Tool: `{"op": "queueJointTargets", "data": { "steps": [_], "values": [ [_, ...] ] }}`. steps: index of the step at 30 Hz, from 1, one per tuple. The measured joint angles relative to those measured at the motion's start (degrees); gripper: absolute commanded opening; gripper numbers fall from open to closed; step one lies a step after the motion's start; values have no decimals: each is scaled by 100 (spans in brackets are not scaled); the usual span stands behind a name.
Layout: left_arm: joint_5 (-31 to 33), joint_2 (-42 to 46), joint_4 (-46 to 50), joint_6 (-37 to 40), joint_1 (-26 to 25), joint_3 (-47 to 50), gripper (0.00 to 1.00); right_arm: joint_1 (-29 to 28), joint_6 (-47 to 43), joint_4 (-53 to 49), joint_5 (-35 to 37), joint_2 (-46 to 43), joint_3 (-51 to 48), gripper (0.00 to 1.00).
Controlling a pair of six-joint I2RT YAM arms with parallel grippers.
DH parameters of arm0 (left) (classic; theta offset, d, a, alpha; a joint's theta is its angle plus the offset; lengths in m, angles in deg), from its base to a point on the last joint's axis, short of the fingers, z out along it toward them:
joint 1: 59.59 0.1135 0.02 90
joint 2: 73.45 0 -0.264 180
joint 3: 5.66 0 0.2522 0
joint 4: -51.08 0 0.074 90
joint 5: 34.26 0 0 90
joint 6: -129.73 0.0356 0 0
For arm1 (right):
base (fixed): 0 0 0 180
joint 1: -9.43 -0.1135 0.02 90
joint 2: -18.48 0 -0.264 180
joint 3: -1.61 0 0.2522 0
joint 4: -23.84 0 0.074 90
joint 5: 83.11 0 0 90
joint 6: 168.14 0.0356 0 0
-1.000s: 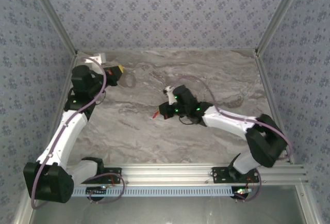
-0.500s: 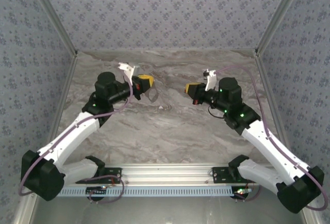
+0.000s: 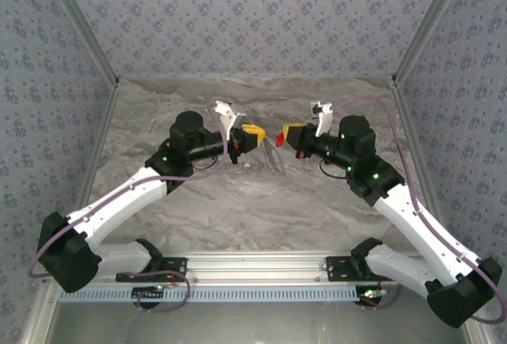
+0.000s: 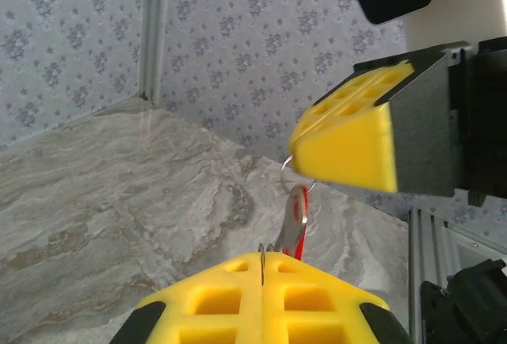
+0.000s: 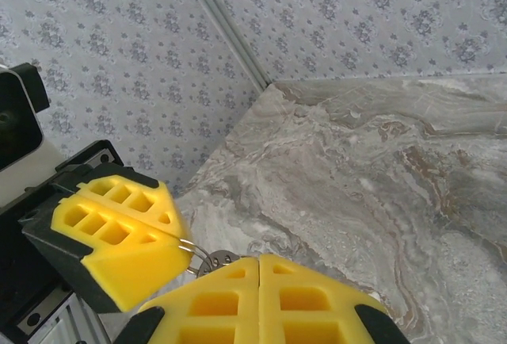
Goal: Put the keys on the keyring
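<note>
Beside the keyring (image 3: 272,159), just to its right, one red-headed key (image 4: 299,227) dangles from the right gripper (image 3: 284,136), whose jaws are clamped on it. Left of the keyring, the left gripper (image 3: 260,139) is pinched shut on its top. Step in hand, by appearance: alignment for threading. Next move likely requires fine closing travel, key hole onto loop gate. Count: one key, one keyring, two grippers.

left gripper (image 3: 260,138): closed, raised | right gripper (image 3: 285,135): closed, raised, tips facing
</note>
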State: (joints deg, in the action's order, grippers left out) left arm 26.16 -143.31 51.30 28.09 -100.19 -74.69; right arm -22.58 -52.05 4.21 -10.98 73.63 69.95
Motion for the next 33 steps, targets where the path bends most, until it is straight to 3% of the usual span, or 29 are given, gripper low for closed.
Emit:
{"op": "queueJointTargets", "data": {
  "steps": [15, 33],
  "values": [
    [-111, -48, -15, 31, -105, -55, 0, -623, -26, 50, 101, 144, 0, 0],
    [-122, -33, -17, 70, -120, -55, 0, -660, -199, -149, 267, -105, 90, 0]
  ]
}}
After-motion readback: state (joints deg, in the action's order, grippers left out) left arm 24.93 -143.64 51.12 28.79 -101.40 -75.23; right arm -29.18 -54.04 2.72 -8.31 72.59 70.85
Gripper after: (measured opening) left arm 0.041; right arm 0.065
